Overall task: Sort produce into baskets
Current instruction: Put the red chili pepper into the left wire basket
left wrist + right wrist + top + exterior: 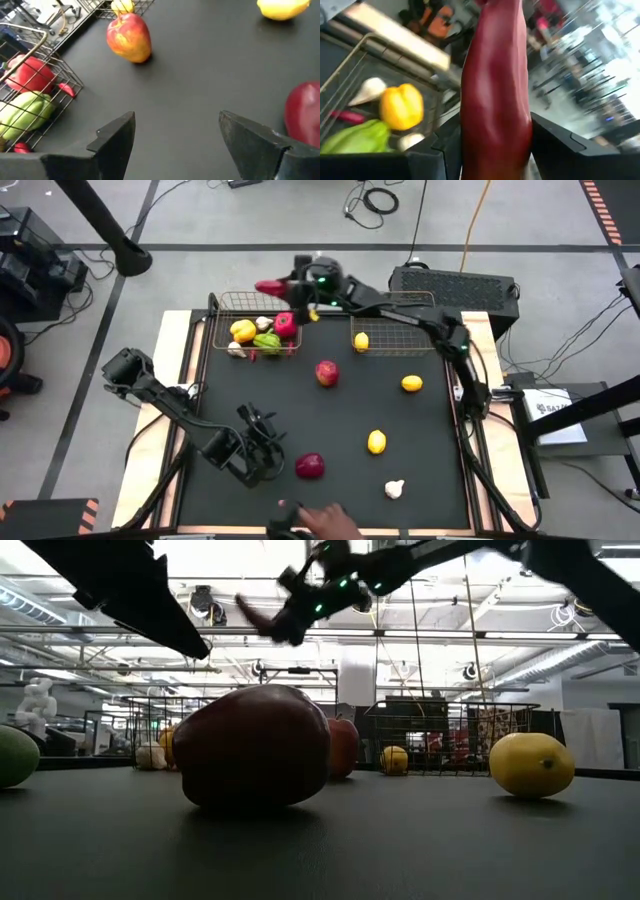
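the right end effector [283, 287] pinches a long glossy red chilli [495, 90] above the far-left bronze wire-mesh basket [222, 304]; next it should lower and let go. the left end effector [262, 452] waits spread near the dark red apple [310, 466].

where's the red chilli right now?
High view: red chilli is held in the right hand, above the far edge of the left basket.
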You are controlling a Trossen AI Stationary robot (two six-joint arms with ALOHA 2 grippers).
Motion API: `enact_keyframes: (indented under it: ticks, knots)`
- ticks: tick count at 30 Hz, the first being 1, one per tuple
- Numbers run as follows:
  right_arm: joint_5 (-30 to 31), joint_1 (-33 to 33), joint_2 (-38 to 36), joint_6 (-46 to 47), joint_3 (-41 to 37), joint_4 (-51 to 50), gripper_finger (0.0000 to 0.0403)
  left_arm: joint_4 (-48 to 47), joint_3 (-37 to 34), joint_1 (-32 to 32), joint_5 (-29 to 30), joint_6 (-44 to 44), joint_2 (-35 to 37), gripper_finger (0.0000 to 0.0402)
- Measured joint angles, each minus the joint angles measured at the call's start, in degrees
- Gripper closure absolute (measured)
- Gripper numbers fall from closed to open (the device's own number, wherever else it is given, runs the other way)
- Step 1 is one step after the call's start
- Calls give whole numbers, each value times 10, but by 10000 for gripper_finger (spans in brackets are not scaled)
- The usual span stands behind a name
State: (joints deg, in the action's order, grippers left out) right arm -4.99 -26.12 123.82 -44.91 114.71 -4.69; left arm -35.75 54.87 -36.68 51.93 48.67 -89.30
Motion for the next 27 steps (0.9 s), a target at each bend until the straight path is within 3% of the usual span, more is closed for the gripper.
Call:
enact_keyframes:
  ticks: [5, 21, 27]
  knots:
    - [-27, 4, 69, 28, 67, -70, 215, -24, 0, -7, -42, 7, 1, 107]
    - [-58, 14, 109, 98, 70, -73, 214, -55, 1, -27, -53, 19, 2, 107]
    - [-59, 11, 130, 101, 70, -105, 191, -56, 1, -27, -52, 16, 2, 107]
